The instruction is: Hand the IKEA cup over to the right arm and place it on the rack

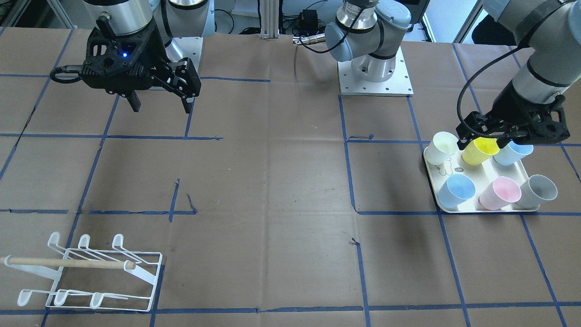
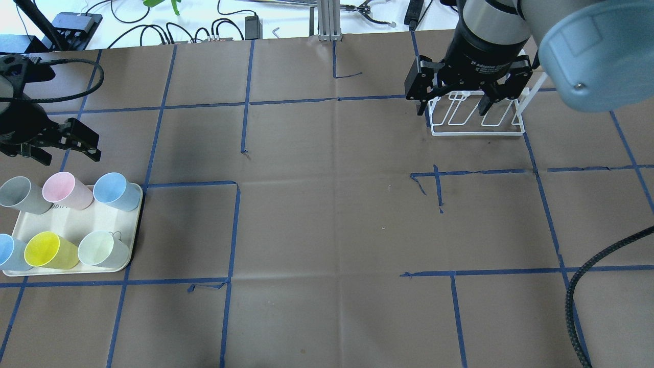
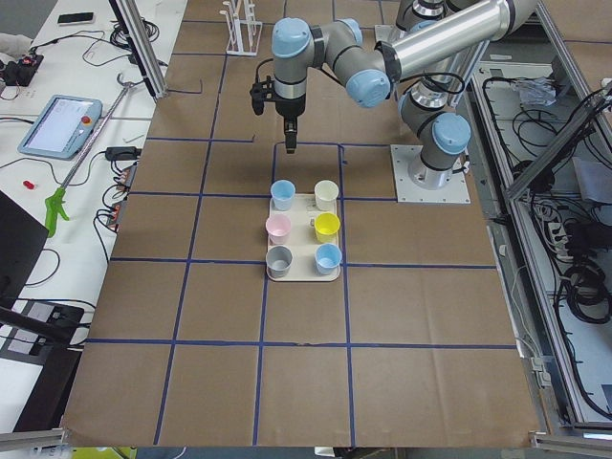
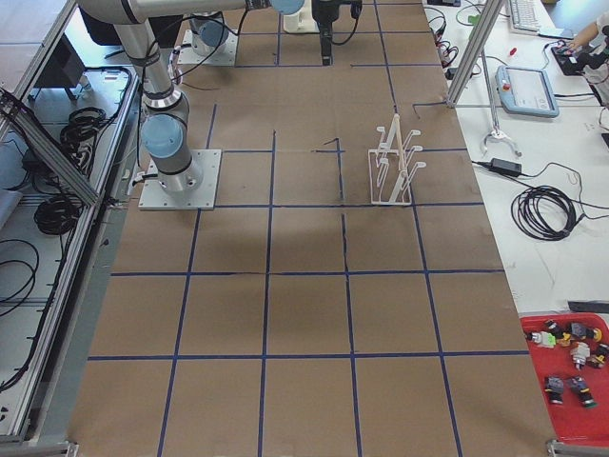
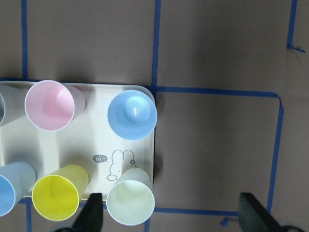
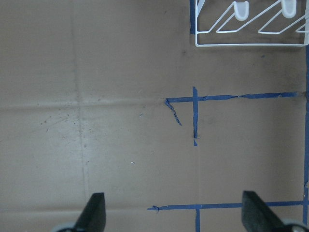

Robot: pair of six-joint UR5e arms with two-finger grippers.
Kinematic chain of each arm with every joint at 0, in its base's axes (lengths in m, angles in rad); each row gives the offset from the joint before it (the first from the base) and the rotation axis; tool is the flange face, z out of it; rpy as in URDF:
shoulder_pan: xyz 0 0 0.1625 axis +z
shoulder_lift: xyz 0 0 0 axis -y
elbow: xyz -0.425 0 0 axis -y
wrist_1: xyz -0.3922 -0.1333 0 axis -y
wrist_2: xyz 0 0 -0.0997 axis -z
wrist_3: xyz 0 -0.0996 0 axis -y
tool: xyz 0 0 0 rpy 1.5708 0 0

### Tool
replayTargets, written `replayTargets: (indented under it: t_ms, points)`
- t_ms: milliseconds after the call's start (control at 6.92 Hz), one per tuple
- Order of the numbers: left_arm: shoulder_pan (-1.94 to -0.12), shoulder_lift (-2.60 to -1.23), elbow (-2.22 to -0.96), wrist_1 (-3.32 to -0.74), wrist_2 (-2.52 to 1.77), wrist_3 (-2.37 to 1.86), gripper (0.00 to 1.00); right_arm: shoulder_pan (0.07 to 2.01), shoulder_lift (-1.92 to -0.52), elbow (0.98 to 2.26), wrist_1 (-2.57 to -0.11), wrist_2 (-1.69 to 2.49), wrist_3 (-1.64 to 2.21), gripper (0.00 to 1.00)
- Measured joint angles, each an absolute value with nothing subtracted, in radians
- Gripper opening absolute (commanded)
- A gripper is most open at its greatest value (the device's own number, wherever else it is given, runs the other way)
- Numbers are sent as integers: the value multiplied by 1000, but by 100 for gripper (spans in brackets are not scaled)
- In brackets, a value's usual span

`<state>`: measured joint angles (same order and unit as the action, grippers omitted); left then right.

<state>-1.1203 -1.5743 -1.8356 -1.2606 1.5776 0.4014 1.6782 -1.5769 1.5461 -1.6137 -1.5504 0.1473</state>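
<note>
The left gripper [image 2: 68, 152] is held open over the tray [image 2: 134, 227] for grasping. The right gripper [image 1: 161, 108] is parked open, well apart, awaiting handover.

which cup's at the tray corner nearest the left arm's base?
The cream-white cup, beside the yellow cup in the robot-side row; it is the only near-white one.

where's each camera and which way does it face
Front: opposite the robot, facing it; left gripper, right gripper.
Overhead: above table, looking down; both grippers.
Left side: left end; left arm, tray.
Right side: right end; right arm, rack.
Left wrist: down onto cups; fingertips.
Right wrist: down beside rack; fingertips.
Front, overhead share tray, rack.
</note>
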Motion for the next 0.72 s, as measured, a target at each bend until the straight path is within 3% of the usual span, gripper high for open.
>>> replayTargets:
  t_ms: [722]
  points:
    - [-1127,-1787,-1907,-1003,1577,403,100,1678,-1577,1546,-1614,-1551,147,100]
